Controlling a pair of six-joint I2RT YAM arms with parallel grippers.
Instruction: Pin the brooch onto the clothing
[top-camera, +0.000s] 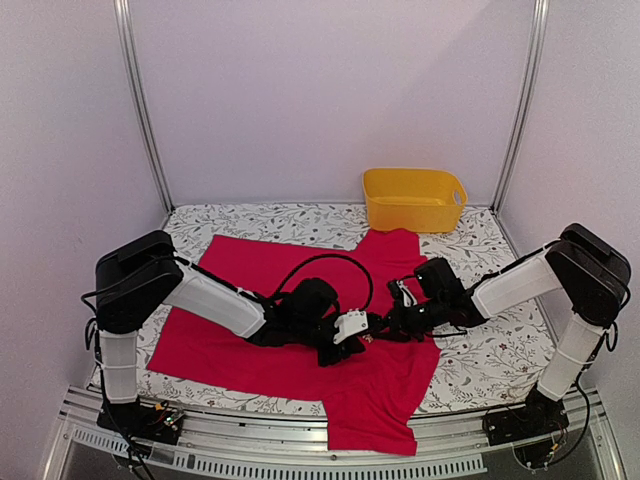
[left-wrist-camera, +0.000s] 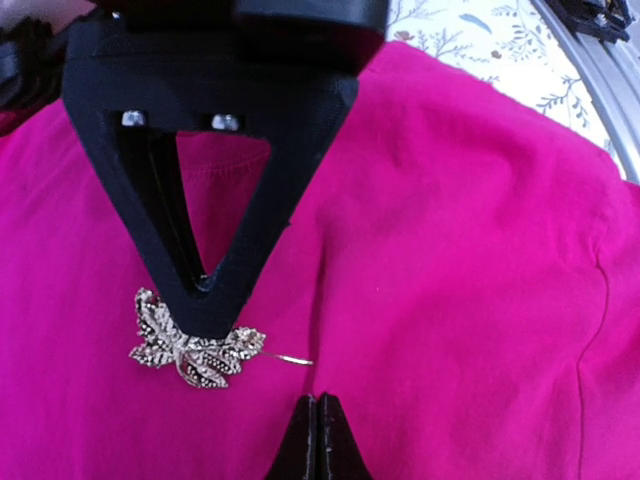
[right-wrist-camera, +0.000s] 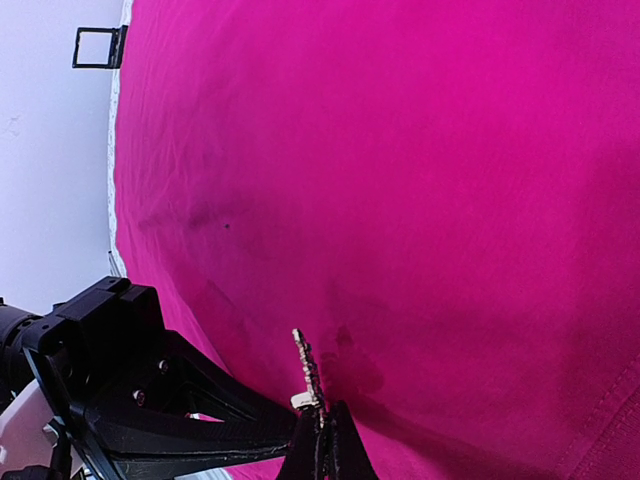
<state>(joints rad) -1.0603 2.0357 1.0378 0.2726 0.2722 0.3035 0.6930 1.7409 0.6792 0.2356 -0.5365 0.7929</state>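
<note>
The red-pink T-shirt lies spread on the table, and both grippers meet over its middle. In the left wrist view the silvery brooch rests against the shirt, its thin pin pointing at a raised crease. My right gripper is shut on the brooch's top edge. From the right wrist the brooch shows edge-on, standing up out of the right gripper. My left gripper is shut, and the crease of fabric rises straight from its tips. The two grippers sit tip to tip: left, right.
A yellow plastic basket stands at the back right, just beyond the shirt's far sleeve. The floral tablecloth shows around the shirt. The shirt's near sleeve hangs over the near table edge. Metal frame posts rise at both back corners.
</note>
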